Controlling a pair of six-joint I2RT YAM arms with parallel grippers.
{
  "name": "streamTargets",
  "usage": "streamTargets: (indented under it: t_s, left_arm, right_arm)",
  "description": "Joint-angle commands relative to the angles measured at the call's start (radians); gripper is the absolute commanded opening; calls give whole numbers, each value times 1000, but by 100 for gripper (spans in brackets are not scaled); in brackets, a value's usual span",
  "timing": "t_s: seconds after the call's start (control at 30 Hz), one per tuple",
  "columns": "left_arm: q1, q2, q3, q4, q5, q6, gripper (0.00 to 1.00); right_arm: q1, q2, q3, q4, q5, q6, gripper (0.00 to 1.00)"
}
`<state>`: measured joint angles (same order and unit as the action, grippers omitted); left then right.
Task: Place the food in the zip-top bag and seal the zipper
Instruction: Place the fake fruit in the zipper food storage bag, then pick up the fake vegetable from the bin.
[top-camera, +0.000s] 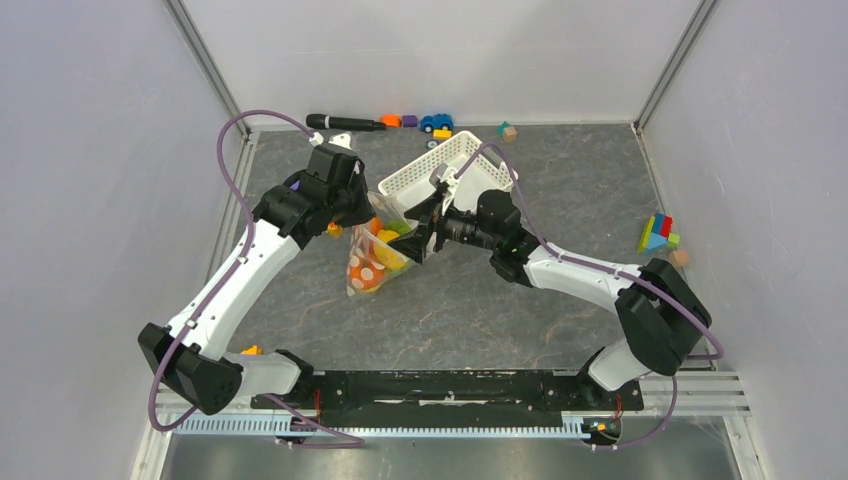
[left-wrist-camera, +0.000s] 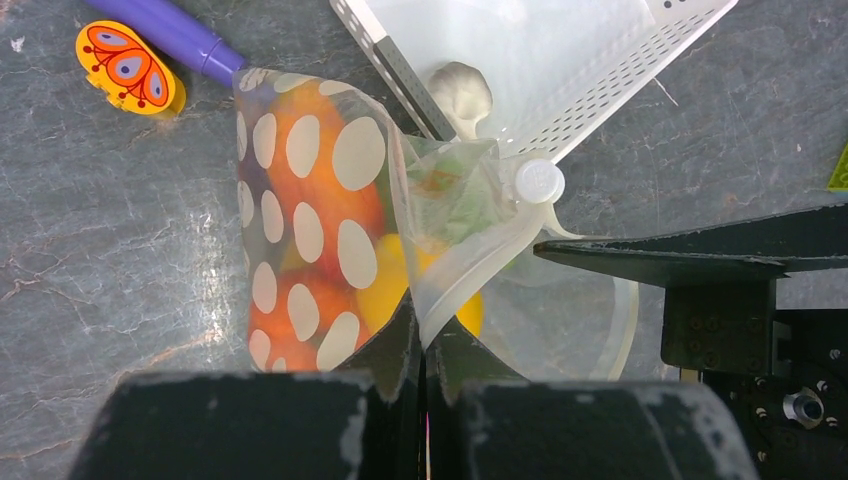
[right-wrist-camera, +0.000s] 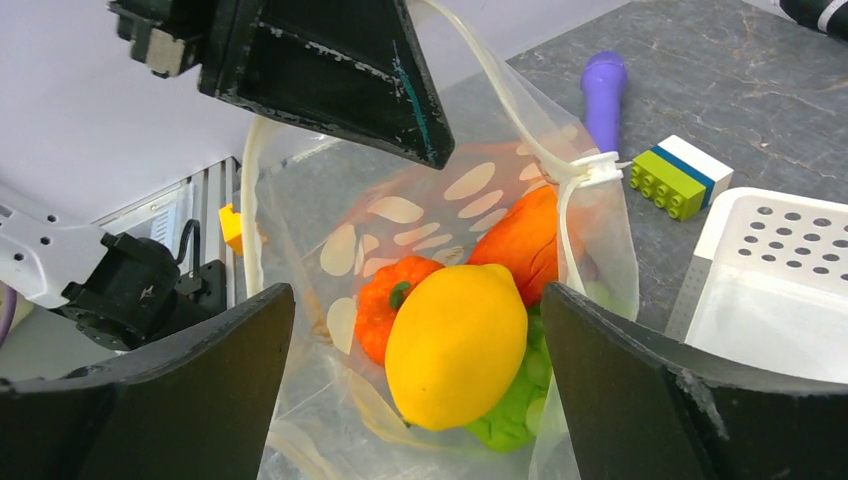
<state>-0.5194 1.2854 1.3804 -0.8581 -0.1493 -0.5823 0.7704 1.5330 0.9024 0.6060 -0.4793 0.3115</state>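
Tabletop (top-camera: 560, 300) grey marbled, walls (top-camera: 450, 50) white | left hand (left-wrist-camera: 422, 345) pinches zip-top bag (left-wrist-camera: 310, 200) | right hand (right-wrist-camera: 418, 290) spread wide, holding nothing

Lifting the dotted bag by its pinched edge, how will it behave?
Probably floppy: the zip-top bag creases where the left gripper pinches its edge. Likely saggy, with food piled inside. Its mouth gapes, so tipping might spill.

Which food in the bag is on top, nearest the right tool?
The yellow lemon; it sits above the green grapes and in front of the orange pieces.
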Motion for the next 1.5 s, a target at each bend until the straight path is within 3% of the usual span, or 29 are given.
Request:
streamTargets:
  t_s: [0.0, 0.2, 0.37, 0.5, 0.63, 0.77, 0.93, 1.23, 1.47]
  left_arm:
    - [-4, -31, 5, 62, 14, -6, 2]
    - [-3, -42, 1, 60, 0, 0, 2]
    - [-2, -51, -5, 60, -18, -1, 2]
    - [-2, -54, -7, 58, -33, 2, 2]
    - [-2, -61, -3, 42, -44, 6, 2]
    - [-3, -70, -6, 28, -76, 8, 2]
    - [-2, -72, -3, 26, -88, 16, 2]
    - [-2, -86, 4, 19, -129, 24, 2]
    - [-2, -89, 0, 17, -137, 26, 2]
  right_arm:
    - [3, -45, 27, 34, -62, 7, 98]
    - [-14, -63, 47, 71, -181, 51, 98]
    - [-98, -65, 44, 295, -391, 279, 98]
    - [-161, -73, 24, 417, -433, 371, 98]
    - [-207, -105, 38, 236, -363, 237, 98]
    - [-237, -125, 108, -122, -147, 31, 98]
    - [-281, -47, 220, -415, 56, -6, 98]
    - [-283, 230, 512, -743, 313, -105, 98]
    - [-250, 408, 677, -841, 314, -122, 98]
